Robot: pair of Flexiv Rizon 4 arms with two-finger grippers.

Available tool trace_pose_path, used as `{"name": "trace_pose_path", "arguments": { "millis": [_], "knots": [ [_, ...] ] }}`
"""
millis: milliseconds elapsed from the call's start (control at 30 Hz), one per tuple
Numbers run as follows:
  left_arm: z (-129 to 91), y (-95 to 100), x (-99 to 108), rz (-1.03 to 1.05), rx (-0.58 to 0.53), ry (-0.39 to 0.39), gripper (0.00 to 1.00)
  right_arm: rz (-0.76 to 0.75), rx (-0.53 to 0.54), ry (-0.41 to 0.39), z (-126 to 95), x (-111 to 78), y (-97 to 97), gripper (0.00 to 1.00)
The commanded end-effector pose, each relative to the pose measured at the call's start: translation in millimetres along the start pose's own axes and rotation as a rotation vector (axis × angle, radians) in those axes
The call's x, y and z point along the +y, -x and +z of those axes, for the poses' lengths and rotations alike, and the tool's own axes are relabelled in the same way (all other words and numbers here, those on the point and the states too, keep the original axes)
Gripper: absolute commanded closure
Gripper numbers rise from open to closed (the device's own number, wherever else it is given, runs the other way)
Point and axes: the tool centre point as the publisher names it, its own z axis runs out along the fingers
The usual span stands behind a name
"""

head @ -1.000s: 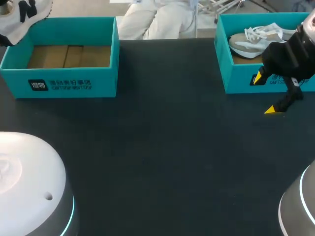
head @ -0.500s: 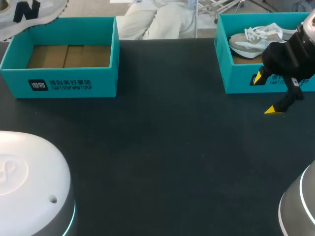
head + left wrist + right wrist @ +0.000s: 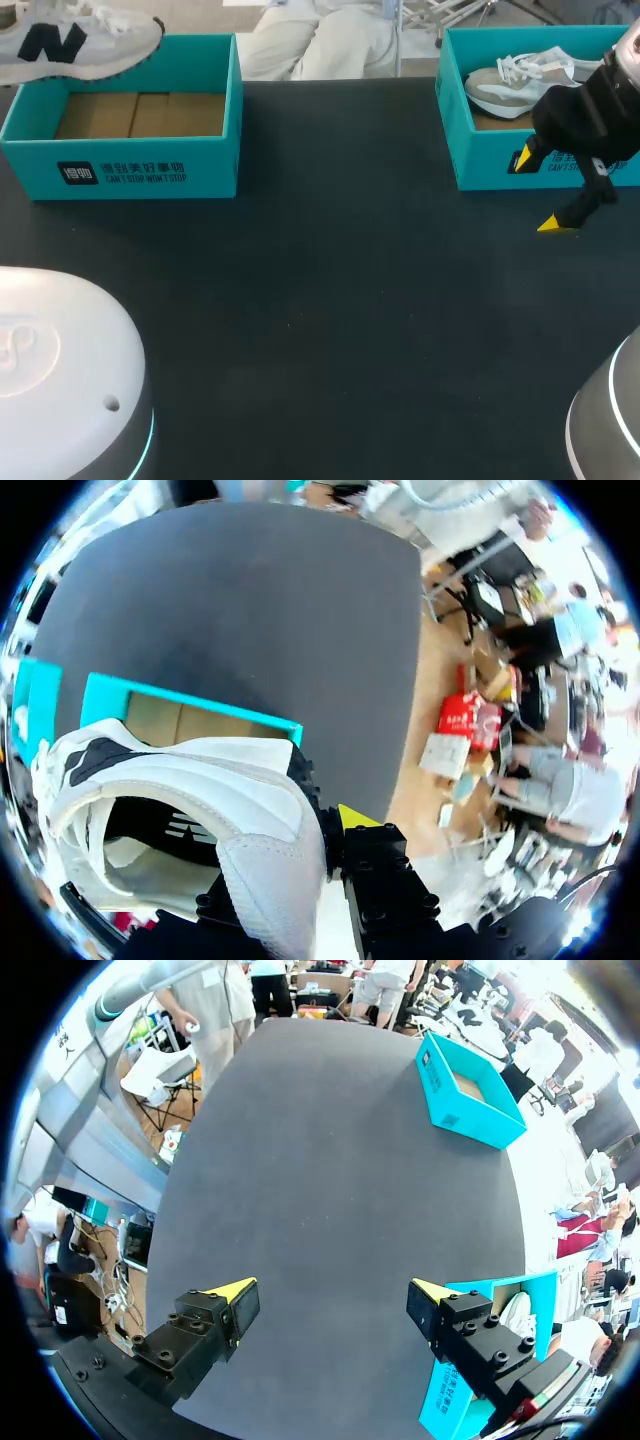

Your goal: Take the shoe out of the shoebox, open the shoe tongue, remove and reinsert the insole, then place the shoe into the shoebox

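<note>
The white shoe (image 3: 80, 45) is held above the far corner of the empty left shoebox (image 3: 140, 165), clamped at its heel by the left gripper (image 3: 325, 825), presumably for lowering into that box, while the right gripper (image 3: 537, 192) is parked with jaws wide apart before the right shoebox (image 3: 500, 165), seemingly ready to assist.

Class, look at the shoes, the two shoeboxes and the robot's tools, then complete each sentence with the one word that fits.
1. The left tool is shut on the white mesh shoe with a black logo, and the teal cardboard shoebox on the left is ___.
2. The right tool holds nothing; its yellow-tipped fingers are ___.
3. The pale shoe with white laces lies ___ the teal cardboard shoebox on the right.

Missing words: empty; open; inside.
</note>
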Motion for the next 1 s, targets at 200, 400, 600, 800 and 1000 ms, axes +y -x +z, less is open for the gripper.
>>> {"name": "trace_pose_path", "arguments": {
  "millis": [200, 400, 600, 800, 1000],
  "knots": [
    [8.4, 2.3, -11.1, 0.247, 0.000, 0.084, 1.00, 0.000, 0.003, -0.004, 1.7, 1.0, 2.0, 0.00],
    [10.9, 9.8, -3.0, 0.077, -0.101, 0.065, 1.00, 0.000, 0.003, -0.004, 1.7, 1.0, 2.0, 0.00],
    [16.1, 21.9, 2.9, 0.101, -0.100, 0.032, 1.00, 0.000, 0.003, -0.004, 1.7, 1.0, 2.0, 0.00],
    [32.3, 36.8, 10.7, 0.121, -0.075, 0.038, 1.00, 0.000, 0.003, -0.004, 1.7, 1.0, 2.0, 0.00],
    [50.0, 51.7, 16.2, 0.147, -0.062, 0.052, 1.00, 0.000, 0.003, -0.004, 1.7, 1.0, 2.0, 0.00]
  ]
}}
